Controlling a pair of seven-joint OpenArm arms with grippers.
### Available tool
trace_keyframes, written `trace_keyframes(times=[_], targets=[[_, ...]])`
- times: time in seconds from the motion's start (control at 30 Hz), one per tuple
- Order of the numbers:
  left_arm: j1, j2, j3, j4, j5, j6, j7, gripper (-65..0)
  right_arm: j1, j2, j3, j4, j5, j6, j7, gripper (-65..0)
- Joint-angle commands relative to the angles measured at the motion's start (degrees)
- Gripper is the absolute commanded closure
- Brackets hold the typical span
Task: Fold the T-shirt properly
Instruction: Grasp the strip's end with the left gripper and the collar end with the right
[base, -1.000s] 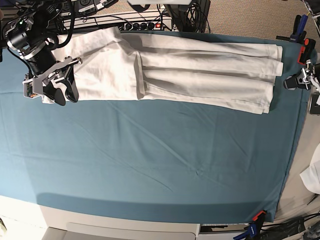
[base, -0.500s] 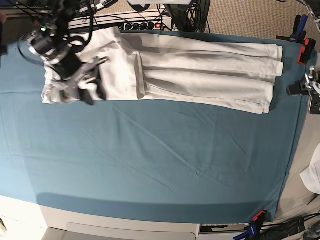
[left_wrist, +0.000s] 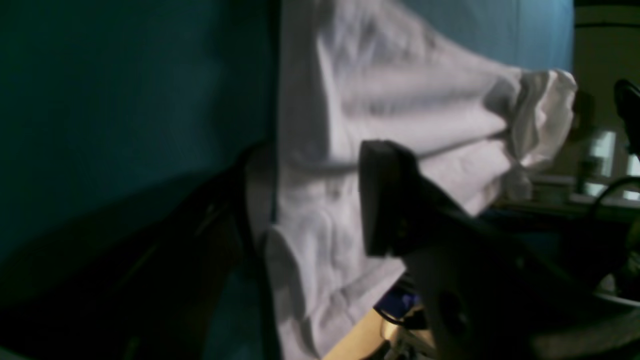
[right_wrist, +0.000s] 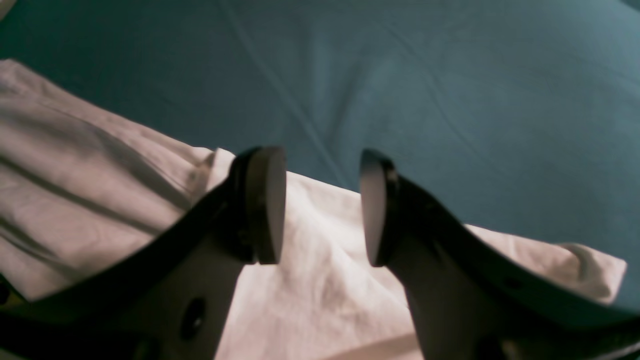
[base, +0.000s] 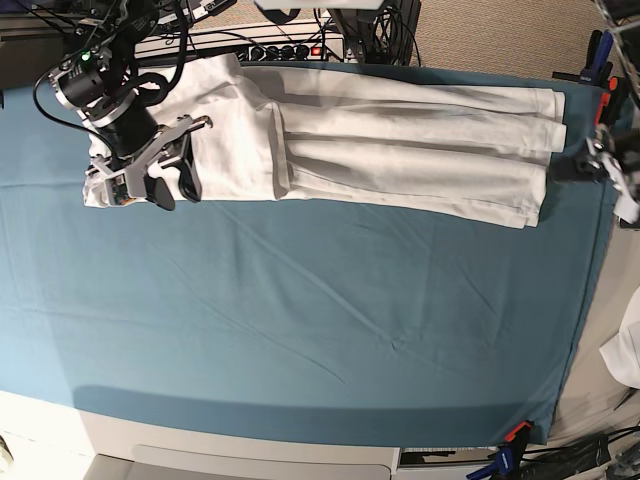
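**A:** Since the T-shirt (base: 400, 150) lay as a long folded band along the far edge of the teal sheet (base: 300, 320), where did each claw stand?

**B:** The right gripper (base: 160, 185) hung over the band's end near the sheet's far left corner, its jaws wide apart with nothing between the pads (right_wrist: 267, 205) — only cloth beneath them. The left gripper (base: 600, 165) waited just off the opposite end, at the sheet's right edge; its jaws also looked spread and empty, though that wrist view was dark and blurred.

**A:** So what would have made the step go well?

**B:** I judged it a crosswise fold. Each claw needed to pinch every layer at its end, not just the top one — the stacked lengthwise folds would otherwise slide apart. Lifting low and level would likely have kept the hems (base: 545, 155) aligned.
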Motion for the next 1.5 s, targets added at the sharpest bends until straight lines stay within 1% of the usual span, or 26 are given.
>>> trace_keyframes(times=[0.0,0.13,0.23,0.3,0.4,0.57,0.63,0.73,0.87,0.93,1.03,1.2,1.47], targets=[[-0.3,-1.7,-0.4,0.7,-1.5,-0.3,-0.4,-27.8,0.3,0.5,0.4,1.0,1.2,0.1,1.8,-24.9],[1.2,-0.6,-0.4,0.7,-1.4,-0.3,-0.4,-27.9,0.3,1.0,0.5,1.0,1.2,0.1,1.8,-24.9],[1.6,-0.7,-0.4,0.7,0.3,-0.3,-0.4,-27.9,0.4,1.8,0.5,1.0,0.9,0.1,2.2,-24.9],[1.5,-1.0,-0.4,0.7,1.2,-0.3,-0.4,-27.9,0.5,2.0,0.5,1.0,-0.6,0.1,2.7,-24.9],[1.5,-1.5,-0.4,0.9,3.1,-0.3,-0.9,-27.9,0.5,2.0,0.5,1.0,-3.2,-1.7,3.9,-24.9],[1.5,-1.2,-0.4,1.0,4.2,-0.3,-1.0,-27.9,0.5,1.9,0.5,1.0,-3.5,-2.1,4.2,-24.9],[1.6,-0.3,-0.4,1.0,5.5,-0.1,-1.6,-27.9,0.5,1.9,0.5,1.0,-3.5,-2.1,4.5,-24.9],[1.7,2.0,0.4,1.0,5.4,-0.2,-1.6,-27.9,0.5,1.9,0.5,1.0,-3.3,-2.1,4.5,-24.9],[1.2,4.6,5.2,1.0,5.4,-0.2,-2.0,-27.9,0.5,1.9,0.5,1.0,-3.3,-2.1,4.5,-24.9],[0.7,5.1,7.1,1.0,5.4,-0.2,-2.0,-27.9,0.5,2.0,0.5,1.0,-3.4,-2.1,4.5,-24.9],[0.0,4.9,7.4,1.0,5.4,-0.2,-2.0,-27.8,0.4,2.0,0.5,1.0,-3.6,-2.1,4.4,-24.9],[-0.3,3.1,7.4,1.0,5.4,-0.2,-1.7,-27.8,0.5,2.7,1.0,1.0,-5.5,-2.2,4.5,-24.9],[-0.3,2.4,7.4,1.0,5.2,-0.2,-1.3,-27.8,0.4,2.7,7.6,1.0,-5.4,-5.0,4.5,-24.9]])
